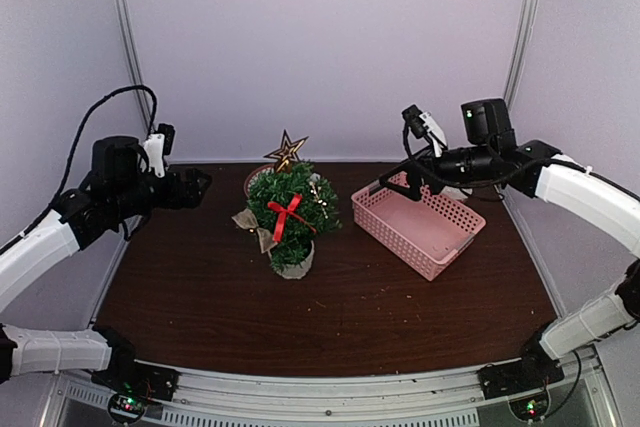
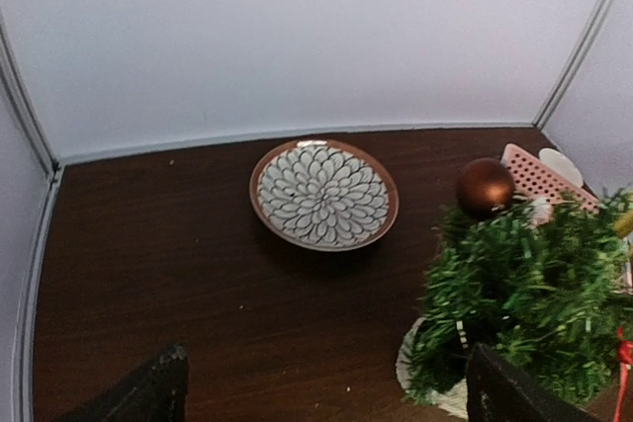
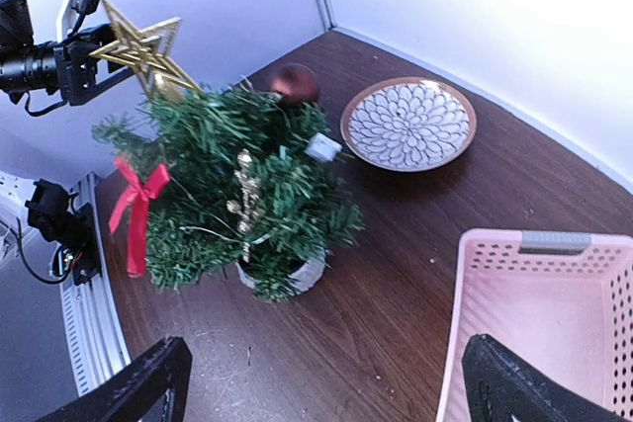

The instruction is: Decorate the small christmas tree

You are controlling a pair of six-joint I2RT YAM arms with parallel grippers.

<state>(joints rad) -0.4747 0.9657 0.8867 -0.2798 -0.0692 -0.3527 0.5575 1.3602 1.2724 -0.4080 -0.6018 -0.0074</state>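
Observation:
The small christmas tree (image 1: pixel 290 209) stands mid-table in a whitish pot (image 3: pixel 302 274). It carries a gold star (image 1: pixel 287 150) on top, a red bow (image 1: pixel 287 215), a brown ball (image 3: pixel 295 83) and a gold bead sprig (image 3: pixel 241 190). My left gripper (image 1: pixel 198 185) hovers left of the tree, open and holding nothing; its dark fingertips (image 2: pixel 148 394) frame bare table, with the tree (image 2: pixel 534 303) at the right. My right gripper (image 1: pixel 395 182) hangs open over the far-left corner of the pink basket (image 1: pixel 425 222), right of the tree, and is empty too.
A brown-rimmed plate with a petal pattern (image 2: pixel 323 193) lies behind the tree near the back wall. The pink basket (image 3: pixel 539 313) looks empty where it shows. A burlap bow (image 1: pixel 255 227) sits at the tree's left foot. White walls close the back and sides.

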